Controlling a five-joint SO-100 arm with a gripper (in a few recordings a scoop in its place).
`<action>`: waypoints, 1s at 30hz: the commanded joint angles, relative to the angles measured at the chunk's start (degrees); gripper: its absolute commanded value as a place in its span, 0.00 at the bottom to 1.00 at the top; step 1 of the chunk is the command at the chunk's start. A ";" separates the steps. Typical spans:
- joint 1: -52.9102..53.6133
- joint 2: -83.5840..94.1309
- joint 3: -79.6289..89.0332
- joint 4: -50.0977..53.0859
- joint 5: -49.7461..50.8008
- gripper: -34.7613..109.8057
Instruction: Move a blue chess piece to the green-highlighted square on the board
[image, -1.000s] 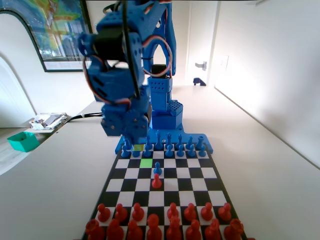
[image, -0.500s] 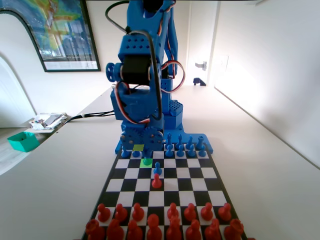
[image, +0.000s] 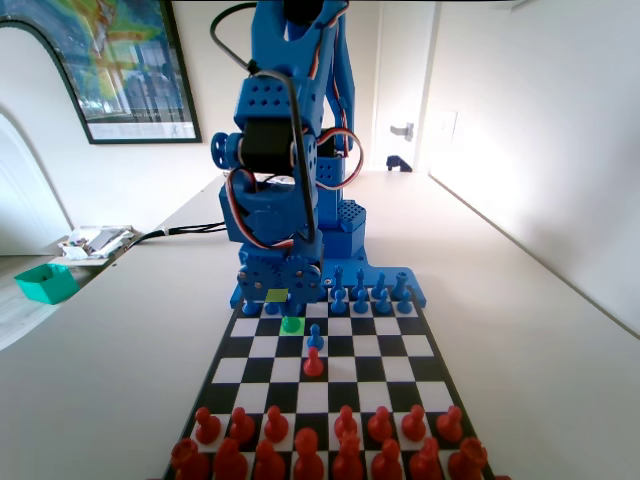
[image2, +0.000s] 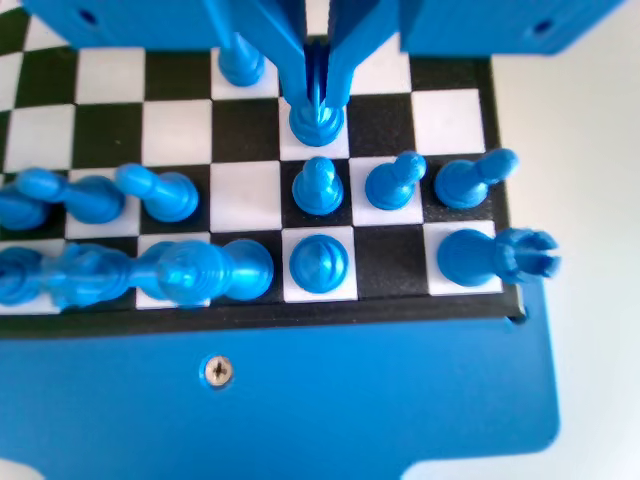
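In the fixed view my gripper (image: 291, 308) is down at the board's (image: 330, 372) far end, right over the green-highlighted square (image: 293, 326). In the wrist view the two jaws of my gripper (image2: 320, 105) press against both sides of a blue chess piece (image2: 318, 124), a knight. Its base is on a white square one row ahead of the pawn row. The jaws hide its head.
Blue pawns (image2: 317, 186) and taller back-row pieces (image2: 320, 262) stand just behind the held knight. Another blue pawn (image: 315, 340) faces a red pawn (image: 313, 364) mid-board. Red pieces (image: 306, 442) fill the near rows. A yellow-green square (image: 277, 295) lies beside the gripper.
The arm came down over the green square. In the last half second it has only sunk slightly.
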 joint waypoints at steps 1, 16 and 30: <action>1.23 1.41 0.62 0.09 -0.62 0.29; 0.35 1.85 -6.50 8.96 -0.70 0.34; 0.53 12.30 -26.02 35.77 -5.98 0.27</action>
